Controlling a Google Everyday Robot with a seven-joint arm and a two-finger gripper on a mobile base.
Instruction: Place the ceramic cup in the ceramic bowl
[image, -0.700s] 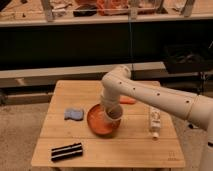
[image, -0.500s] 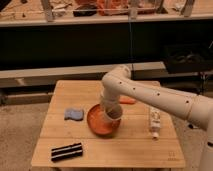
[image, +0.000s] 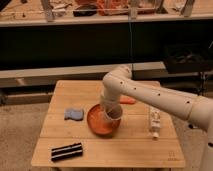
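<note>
The ceramic bowl (image: 98, 125), wide and glossy orange-red, sits in the middle of the wooden table (image: 125, 150). The ceramic cup (image: 114, 113), cream-white with a darker inside, is held over the bowl's right part, at or just inside its rim. My gripper (image: 112, 107) reaches down from the white arm (image: 155, 97) and is shut on the cup. The arm hides most of the gripper. I cannot tell whether the cup touches the bowl.
A blue-grey cloth (image: 74, 114) lies left of the bowl. A black ridged object (image: 67, 151) lies at the front left. A white labelled bottle (image: 154, 121) lies at the right. A small flat orange object (image: 128, 100) lies behind the arm. A dark shelf unit stands behind the table.
The arm and the cup have stayed over the bowl's right part; no clear movement shows.
</note>
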